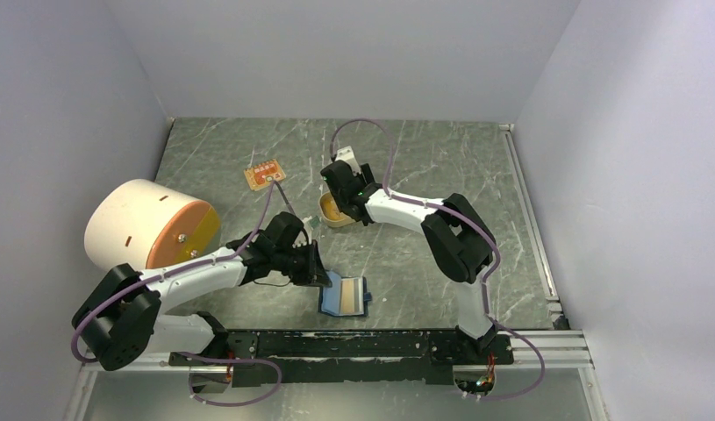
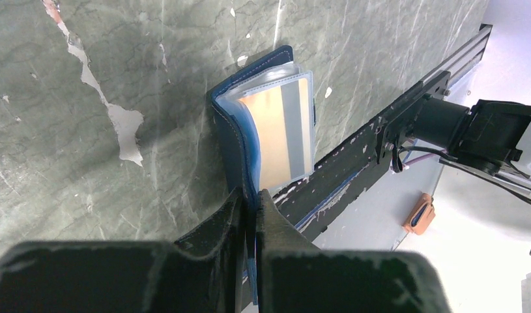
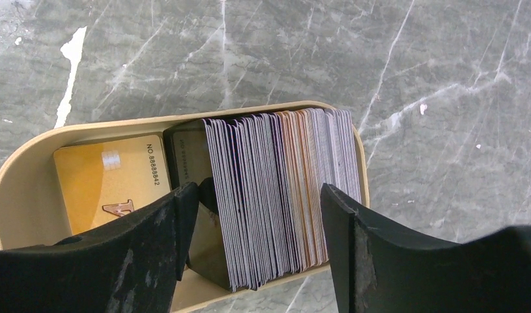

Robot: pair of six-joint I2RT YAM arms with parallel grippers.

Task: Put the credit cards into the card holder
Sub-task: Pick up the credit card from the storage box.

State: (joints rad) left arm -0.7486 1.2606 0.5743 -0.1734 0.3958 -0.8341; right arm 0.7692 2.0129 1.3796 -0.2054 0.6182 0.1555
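One card holder (image 2: 229, 137) edge pinched by the left tool (image 2: 250, 195)

The whole table (image 1: 424, 167) is seen from above, behind the bases. The near card holder (image 2: 231, 140) is viewed closely from the left wrist and the far tray (image 3: 28, 189) from the right wrist. Both are shared with the overhead view.

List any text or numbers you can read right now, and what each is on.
"NO 8888842": on the gold card lying flat in the tan tray.
White marks on the small orange board: too small to read.
Stacked cards and wallet: no readable text.
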